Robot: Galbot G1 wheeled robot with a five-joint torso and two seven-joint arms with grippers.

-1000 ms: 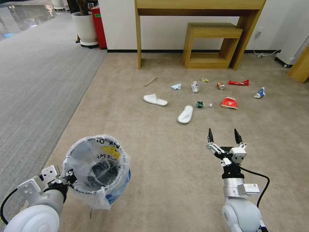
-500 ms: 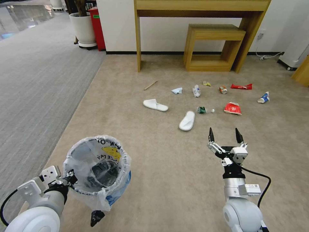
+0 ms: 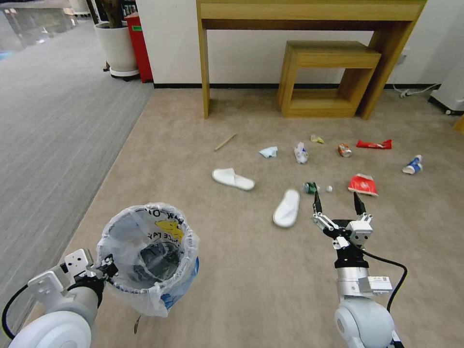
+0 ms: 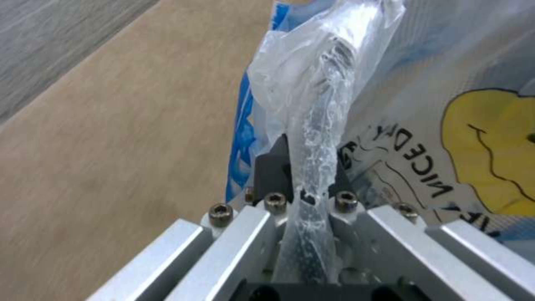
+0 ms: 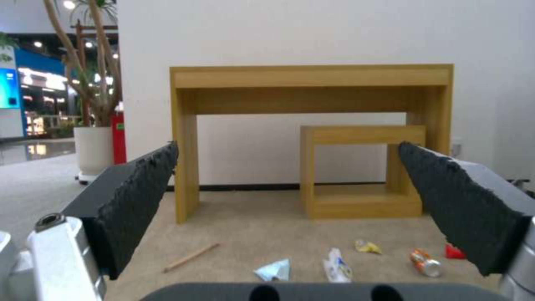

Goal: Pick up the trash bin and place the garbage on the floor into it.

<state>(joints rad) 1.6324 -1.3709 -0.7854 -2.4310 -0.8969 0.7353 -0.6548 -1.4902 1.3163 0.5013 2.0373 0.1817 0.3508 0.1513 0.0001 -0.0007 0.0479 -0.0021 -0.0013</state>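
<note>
The trash bin [image 3: 145, 256], whitish with a blue side and a crinkly lettered bag, sits at the lower left. My left gripper [image 3: 107, 267] is shut on its bag-covered rim [image 4: 312, 167]. My right gripper [image 3: 336, 198] hangs open over the beige floor [image 3: 232, 290], nothing between its fingers [image 5: 139, 200]. Just beyond it lie the garbage: two white slippers [image 3: 286, 208] [image 3: 233, 178], a green bottle [image 3: 310, 187] and a red wrapper [image 3: 363, 184]. Farther off are a stick [image 3: 225, 142], tissue pack [image 3: 268, 152], crumpled plastic bag, can [image 3: 344, 150] and paper cup [image 3: 412, 166].
A tall wooden table [image 3: 309, 12] with a low wooden stool [image 3: 333, 58] under it stands against the white wall behind the litter. A white plant pot [image 3: 116, 48] and red bin [image 3: 137, 46] stand at the far left. Grey ribbed carpet [image 3: 48, 135] borders the left.
The whole picture has shifted: the camera has moved forward, so litter and furniture now appear nearer. Both arms keep the same pose, the left still holding the bin.
</note>
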